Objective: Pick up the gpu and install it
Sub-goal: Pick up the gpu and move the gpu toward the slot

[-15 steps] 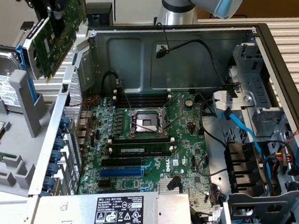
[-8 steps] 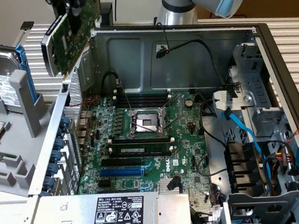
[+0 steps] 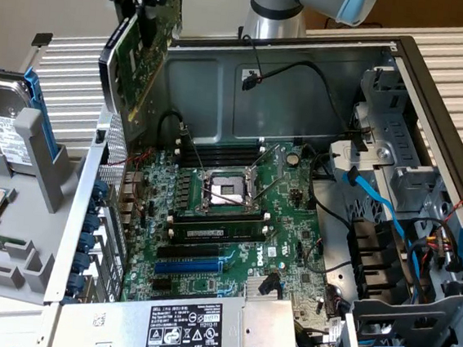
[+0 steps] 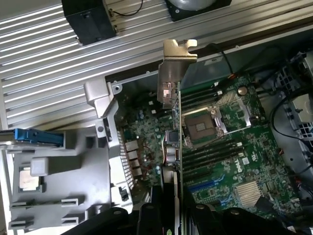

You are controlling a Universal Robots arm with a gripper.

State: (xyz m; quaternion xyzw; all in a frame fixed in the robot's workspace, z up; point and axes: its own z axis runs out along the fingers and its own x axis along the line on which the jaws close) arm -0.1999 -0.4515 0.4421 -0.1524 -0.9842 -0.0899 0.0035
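The gripper's [image 3: 145, 5] jaws are clamped on the gpu [image 3: 138, 62] — a green circuit card held on edge and slightly tilted in the air. It hangs above the open computer case [image 3: 304, 98], over the case's side at the exterior view's left. The card's silver end bracket [image 4: 175, 63] points away from the gripper. Below lies the large green motherboard [image 3: 236, 215] with its processor socket [image 3: 223, 191]. Outside the case sits a grey parts tray [image 3: 10, 259] — a hard drive [image 3: 3, 119] stands in it.

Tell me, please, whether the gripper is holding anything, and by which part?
The gripper holds the flat green circuit card with a silver end bracket, pinched across its faces at its upper edge, away from that bracket.
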